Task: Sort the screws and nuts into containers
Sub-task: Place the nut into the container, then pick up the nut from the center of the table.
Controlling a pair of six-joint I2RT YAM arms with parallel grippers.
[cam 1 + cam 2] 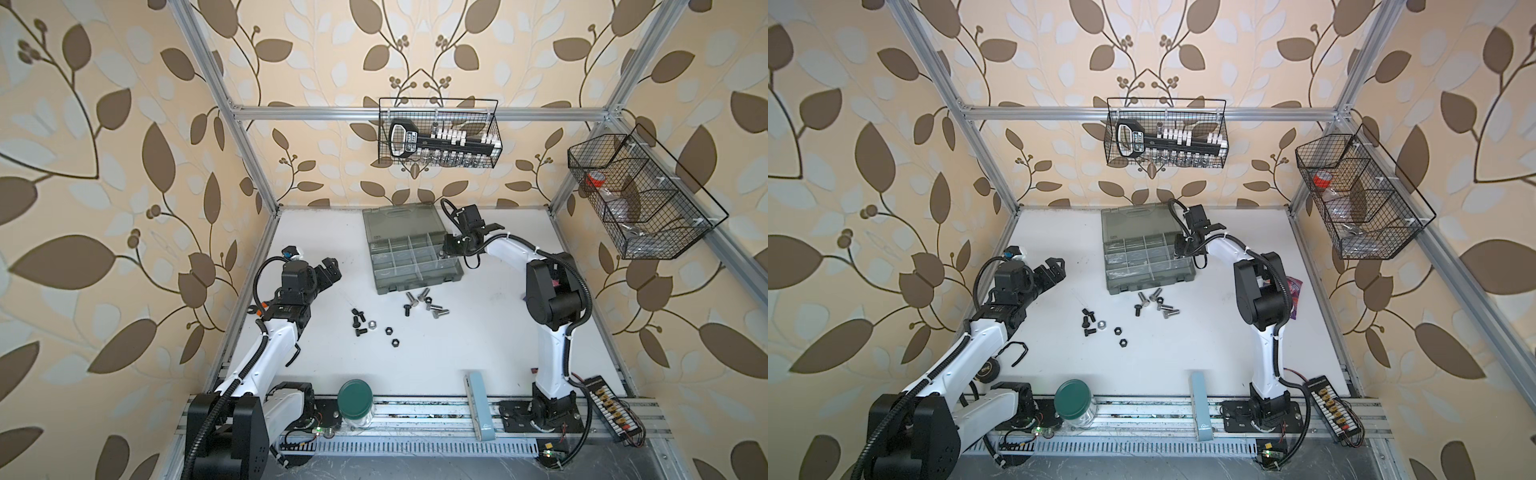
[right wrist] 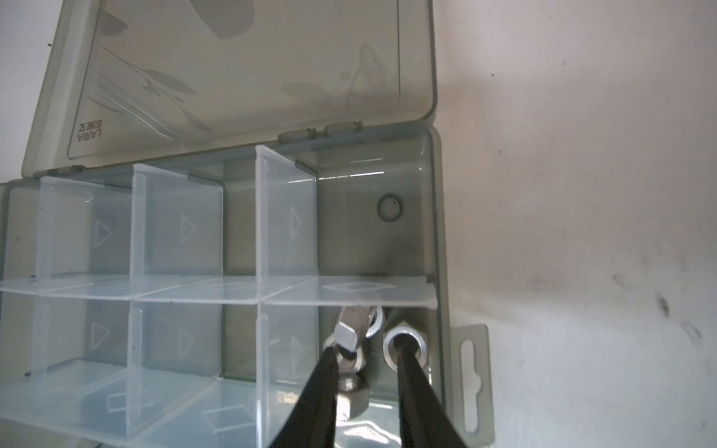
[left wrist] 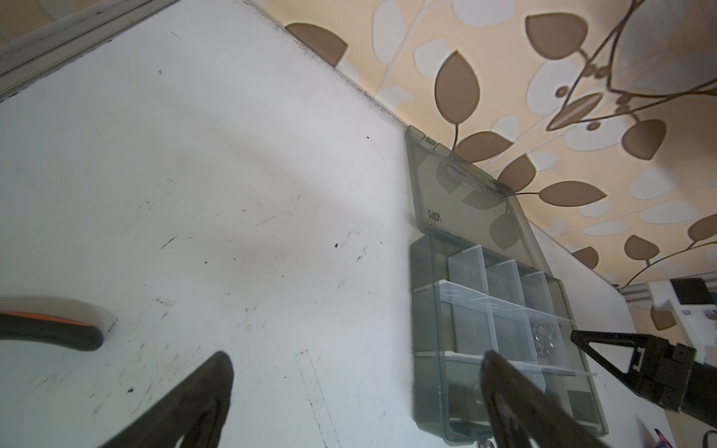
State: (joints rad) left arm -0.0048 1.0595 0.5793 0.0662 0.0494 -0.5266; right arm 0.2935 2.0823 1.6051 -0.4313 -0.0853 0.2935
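Hovering over the open organizer case just above centre in both top views, the right gripper dips its tips into the middle compartment at the case's right end, where silver nuts lie piled. Its jaws stand slightly apart with nothing clamped between them, and one fingertip rests at a nut's hole, so this looks like a pick-up.

The left gripper hangs at centre-left of the top views, spread wide and empty, seemingly kept clear of the work.

Unsorted on the white table below the case lie silver screws, black screws, black nuts and a lone silver nut.

The raised lid bears upside-down lettering, apparently "ARIA" plus small unreadable characters.
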